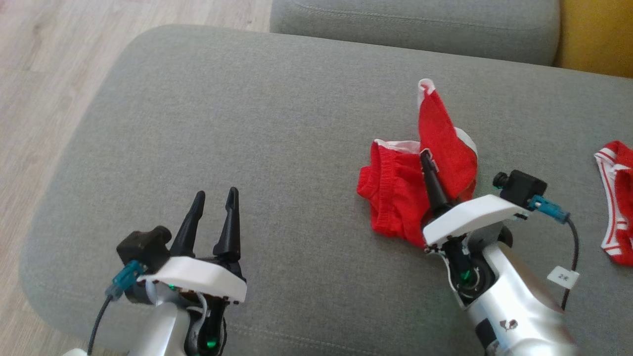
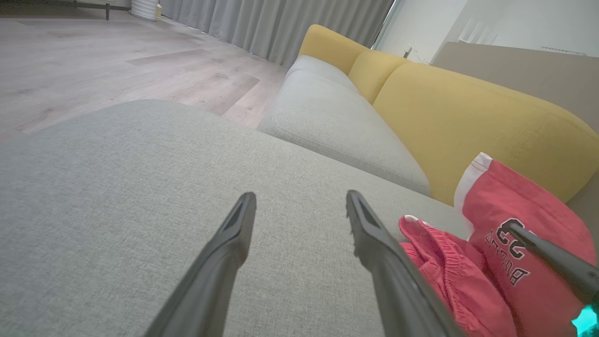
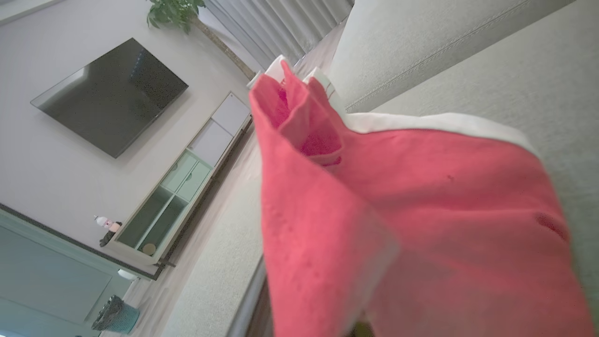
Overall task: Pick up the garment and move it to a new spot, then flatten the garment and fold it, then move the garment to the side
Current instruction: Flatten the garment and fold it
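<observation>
One garment (image 1: 447,128) flap pinched upright by right gripper (image 1: 424,155).

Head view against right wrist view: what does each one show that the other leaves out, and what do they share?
Head view: the left hand, open over the grey cushion; the right hand shut on the red garment, one part of it standing upright; a second red-and-white garment at that view's right edge.
Right wrist view: a wall television, a low cabinet, a plant and a bin.
Shared: the red garment with its white trim, and the grey cushion.
</observation>
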Robot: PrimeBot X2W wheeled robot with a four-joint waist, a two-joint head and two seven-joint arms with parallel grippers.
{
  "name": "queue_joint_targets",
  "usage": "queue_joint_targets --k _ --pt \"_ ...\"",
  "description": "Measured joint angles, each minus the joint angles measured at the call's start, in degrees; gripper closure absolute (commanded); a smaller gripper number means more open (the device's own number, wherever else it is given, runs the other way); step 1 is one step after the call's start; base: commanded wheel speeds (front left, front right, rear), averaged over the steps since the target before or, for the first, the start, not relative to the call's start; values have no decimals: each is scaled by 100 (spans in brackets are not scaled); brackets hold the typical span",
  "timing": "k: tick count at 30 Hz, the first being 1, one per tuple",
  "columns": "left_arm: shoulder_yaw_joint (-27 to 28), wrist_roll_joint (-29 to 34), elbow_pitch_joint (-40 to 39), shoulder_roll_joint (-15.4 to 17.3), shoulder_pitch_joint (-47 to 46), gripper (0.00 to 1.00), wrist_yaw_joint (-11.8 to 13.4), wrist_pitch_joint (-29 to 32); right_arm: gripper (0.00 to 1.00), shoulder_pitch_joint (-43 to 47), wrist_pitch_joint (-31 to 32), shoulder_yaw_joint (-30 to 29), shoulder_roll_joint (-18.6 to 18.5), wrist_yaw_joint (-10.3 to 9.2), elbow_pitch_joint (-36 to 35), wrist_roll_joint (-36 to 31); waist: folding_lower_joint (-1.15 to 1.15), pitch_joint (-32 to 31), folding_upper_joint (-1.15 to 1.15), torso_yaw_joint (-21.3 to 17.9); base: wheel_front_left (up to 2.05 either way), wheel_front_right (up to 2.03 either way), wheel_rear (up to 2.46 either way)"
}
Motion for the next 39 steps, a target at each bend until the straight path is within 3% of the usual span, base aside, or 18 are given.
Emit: queue_joint_targets --k 5,6,7,16,28,32,35,39 --pt "3 -1 8 0 2 0 2 0 100 0 2 342 -1 0 111 40 0 22 0 110 0 0 0" --pt "3 -1 8 0 2 0 11 0 42 0 14 443 -2 0 133 38 0 28 0 127 0 0 0" --pt "3 -1 8 0 3 0 24 0 0 0 20 544 -2 0 149 32 0 35 0 141 0 0 0" --pt "-36 -63 14 0 5 0 51 0 0 -2 -8 1244 -2 0 303 31 0 106 0 188 0 0 0" --pt "-33 -94 14 0 4 0 91 1 0 -213 -288 1388 -25 0 800 12 0 108 0 -53 0 0 0" --pt "63 -97 -62 3 4 0 57 0 0 -397 -577 1351 -270 0 778 -472 0 11 0 -264 0 0 0" --pt "105 -109 -212 2 7 0 41 0 0 -415 -749 1018 -609 0 806 -1274 0 -102 0 -515 0 0 0" --pt "102 -116 -355 2 27 0 41 0 0 -323 -805 414 -667 0 635 -2004 0 -218 0 -749 0 0 0"
